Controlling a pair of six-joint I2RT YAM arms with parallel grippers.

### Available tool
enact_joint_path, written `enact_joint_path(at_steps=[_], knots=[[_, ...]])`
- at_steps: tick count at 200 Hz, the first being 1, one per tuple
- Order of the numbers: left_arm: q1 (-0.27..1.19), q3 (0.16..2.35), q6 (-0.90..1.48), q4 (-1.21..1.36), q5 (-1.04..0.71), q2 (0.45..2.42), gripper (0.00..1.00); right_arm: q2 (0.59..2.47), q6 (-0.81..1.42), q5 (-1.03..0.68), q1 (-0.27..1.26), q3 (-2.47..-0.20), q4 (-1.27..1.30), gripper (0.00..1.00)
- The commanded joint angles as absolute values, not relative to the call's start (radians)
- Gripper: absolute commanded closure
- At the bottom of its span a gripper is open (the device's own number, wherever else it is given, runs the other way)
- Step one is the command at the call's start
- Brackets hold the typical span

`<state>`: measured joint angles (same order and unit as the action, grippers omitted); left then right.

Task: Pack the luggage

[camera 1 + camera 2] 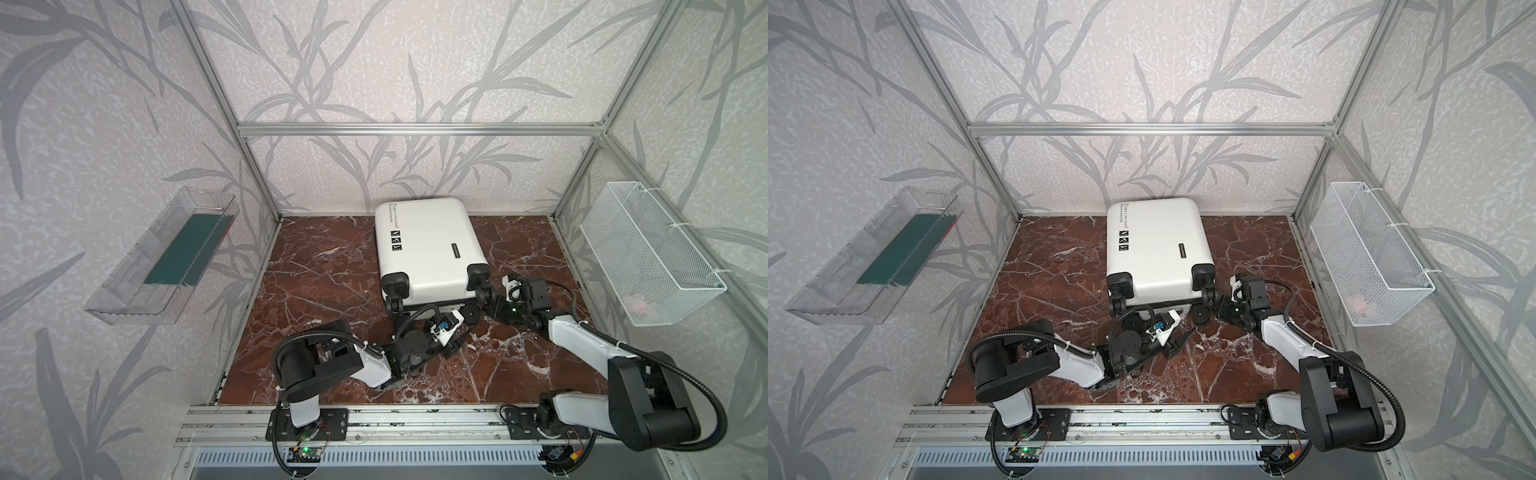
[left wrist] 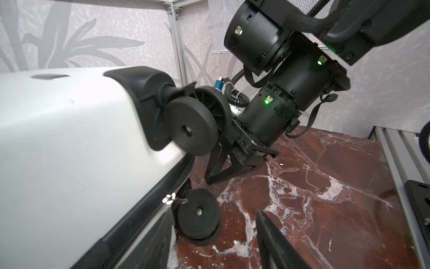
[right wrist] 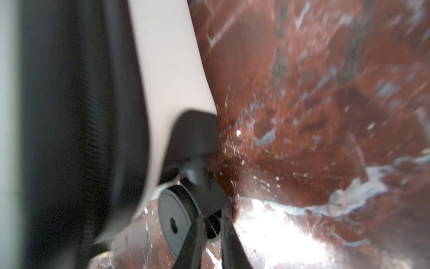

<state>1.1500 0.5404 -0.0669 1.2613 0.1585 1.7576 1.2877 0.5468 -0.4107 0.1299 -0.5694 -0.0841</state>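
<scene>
Luggage: lying flat, mid-frame, wheels toward the bottom edge.
Left gripper: claw spread, empty, just below the luggage.
Right gripper: claw barely parted beside wheel.

Left arm is folded at the elbow, with the forearm run low and forward toward centre. Left gripper is pitched downward. Both of its fingers are caught in the left wrist view, and in both top views they are seen spread well apart.

Right arm is stretched forward and inward, with the wrist dropped low. Right gripper is angled down toward centre. A narrow gap is seen between its fingers, but that view is motion-blurred, so a clamp can't be confirmed.
</scene>
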Motion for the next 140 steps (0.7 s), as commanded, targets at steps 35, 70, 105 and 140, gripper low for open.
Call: enact_joint_path(at_steps=[35,70,105,140], knots=[[1.136,0.546,-0.046,0.944,0.293,1.495,0.27,1.225,0.461,-0.372,0.106,-0.721,-0.247,0.81],[1.105,0.586,0.014,0.720,0.336,1.403,0.27,1.229,0.460,-0.387,0.106,-0.762,-0.260,0.81],[1.011,0.628,0.126,0.550,0.269,1.356,0.27,1.233,0.481,-0.416,0.120,-0.761,-0.238,0.82],[0.921,0.643,0.157,0.498,0.203,1.330,0.28,1.222,0.489,-0.401,0.173,-0.761,-0.229,0.83]])
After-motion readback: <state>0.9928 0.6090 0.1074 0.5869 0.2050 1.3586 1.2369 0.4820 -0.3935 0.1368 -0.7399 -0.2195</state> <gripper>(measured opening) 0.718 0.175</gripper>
